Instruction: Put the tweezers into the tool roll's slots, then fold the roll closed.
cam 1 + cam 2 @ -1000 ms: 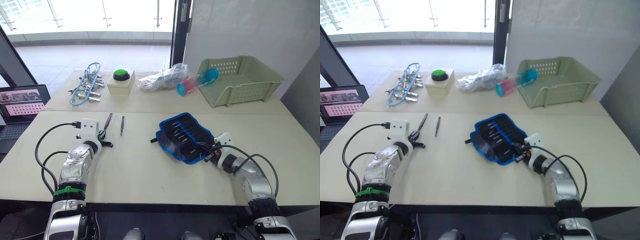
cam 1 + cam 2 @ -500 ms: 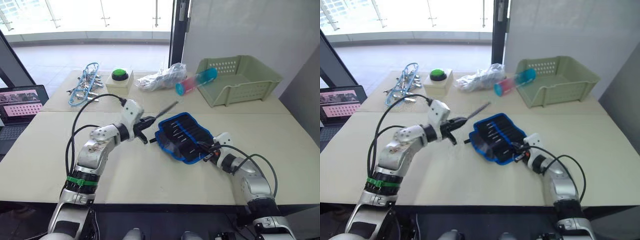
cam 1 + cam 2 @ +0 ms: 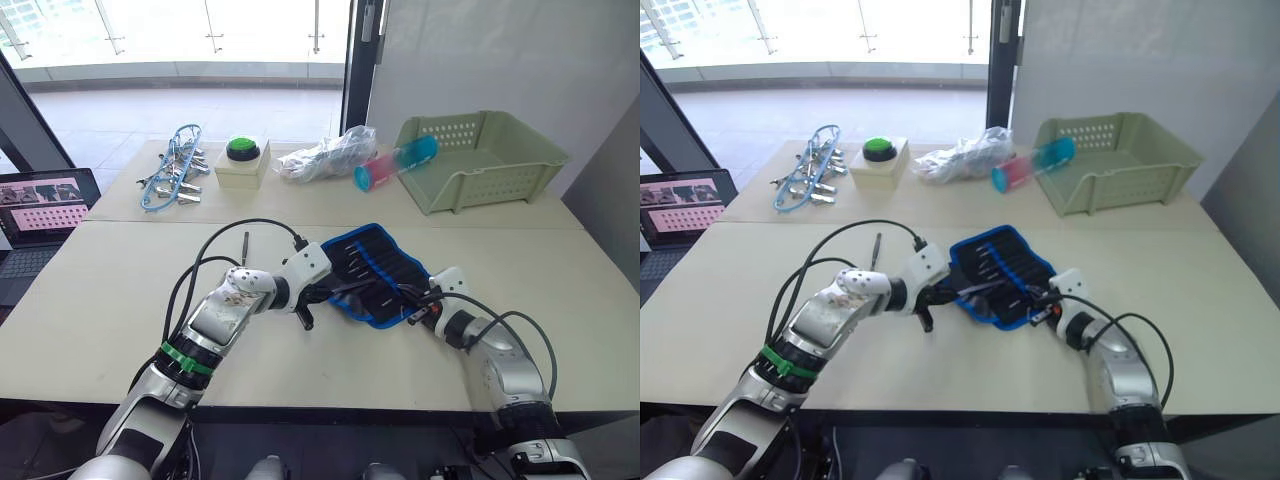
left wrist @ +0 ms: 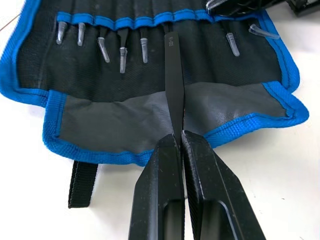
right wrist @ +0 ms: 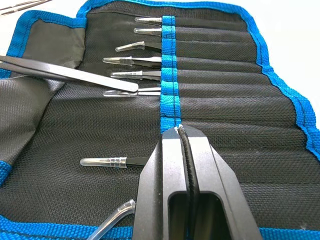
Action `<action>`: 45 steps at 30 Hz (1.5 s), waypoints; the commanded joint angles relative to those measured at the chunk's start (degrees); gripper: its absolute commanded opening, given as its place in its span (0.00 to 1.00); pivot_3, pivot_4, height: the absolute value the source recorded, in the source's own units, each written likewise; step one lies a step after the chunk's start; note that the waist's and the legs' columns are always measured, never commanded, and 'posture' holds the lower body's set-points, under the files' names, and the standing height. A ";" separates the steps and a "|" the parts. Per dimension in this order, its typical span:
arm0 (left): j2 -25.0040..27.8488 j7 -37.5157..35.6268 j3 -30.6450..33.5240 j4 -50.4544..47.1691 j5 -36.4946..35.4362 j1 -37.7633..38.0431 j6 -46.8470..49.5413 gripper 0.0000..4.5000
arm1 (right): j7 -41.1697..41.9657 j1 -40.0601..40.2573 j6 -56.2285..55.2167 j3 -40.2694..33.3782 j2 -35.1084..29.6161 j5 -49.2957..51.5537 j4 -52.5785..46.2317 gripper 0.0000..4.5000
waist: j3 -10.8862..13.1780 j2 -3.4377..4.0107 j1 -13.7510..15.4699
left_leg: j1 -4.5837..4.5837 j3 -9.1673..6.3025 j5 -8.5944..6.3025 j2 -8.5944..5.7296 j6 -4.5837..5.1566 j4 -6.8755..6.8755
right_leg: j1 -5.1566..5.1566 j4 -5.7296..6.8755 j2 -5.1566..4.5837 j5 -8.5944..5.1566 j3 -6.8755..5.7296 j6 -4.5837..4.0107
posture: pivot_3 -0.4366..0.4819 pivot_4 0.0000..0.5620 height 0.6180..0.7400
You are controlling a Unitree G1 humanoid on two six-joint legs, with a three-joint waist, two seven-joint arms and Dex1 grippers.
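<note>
The tool roll (image 3: 375, 262) lies open on the table, black with blue trim. Several tweezers (image 5: 135, 61) with clear tip caps sit in its slots (image 5: 215, 65). My left gripper (image 4: 179, 137) is shut on one dark tweezer (image 4: 173, 85), whose back end points at the blue slot band near the roll's middle. In the eye view my left gripper (image 3: 325, 292) is at the roll's left near edge. My right gripper (image 5: 177, 131) is shut on the roll's fabric at its near right edge (image 3: 418, 302). Another tweezer (image 3: 245, 248) lies loose on the table, left of the roll.
At the back stand a green basket (image 3: 480, 160), a blue and pink tube (image 3: 395, 162), a crumpled plastic bag (image 3: 325, 155), a green button box (image 3: 242, 160) and silver clips with blue cord (image 3: 172, 178). A laptop (image 3: 45, 210) sits at the far left.
My left arm swung from the table's left side to the roll, carrying one tweezer and leaving the other on the table. The right gripper stayed at the roll's edge.
</note>
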 commanded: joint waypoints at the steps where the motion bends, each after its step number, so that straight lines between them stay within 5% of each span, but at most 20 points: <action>1: -1.15 -0.28 -0.48 -0.11 0.79 -1.67 -0.23 0.01 | -0.60 1.17 1.47 0.22 -0.25 -0.96 1.61 0.00 | 0.00 0.00 0.01 | 0.00 0.00 0.00 0.00 0.00 0.00 | 0.00 0.00 0.00 0.00 0.00 0.00 | 0.48 0.27 1.00; 20: -9.42 1.95 -0.95 9.09 3.96 -5.72 -2.92 0.01 | -0.97 0.98 1.44 0.32 0.00 -0.98 1.65 0.00 | 0.00 0.00 0.03 | -0.02 0.10 0.00 -0.02 0.00 0.04 | 0.01 0.00 -0.01 0.00 -0.01 0.00 | 0.48 0.27 1.00; 34: -23.33 5.61 0.23 32.48 7.61 -11.13 -21.82 0.01 | -1.42 0.46 1.50 0.54 0.26 -0.96 1.68 0.00 | 0.00 -0.01 0.36 | -0.05 0.24 0.01 -0.10 0.01 0.11 | 0.05 0.00 -0.05 0.01 -0.06 0.03 | 0.48 0.27 1.00; 45: -26.44 6.23 3.44 40.18 9.37 -14.04 -25.82 0.01 | -1.65 0.82 1.69 0.56 0.35 -0.90 1.24 0.00 | 0.00 -0.02 0.41 | -0.08 0.24 0.02 -0.15 0.03 0.12 | 0.05 0.00 -0.08 0.02 -0.06 0.06 | 0.48 0.27 1.00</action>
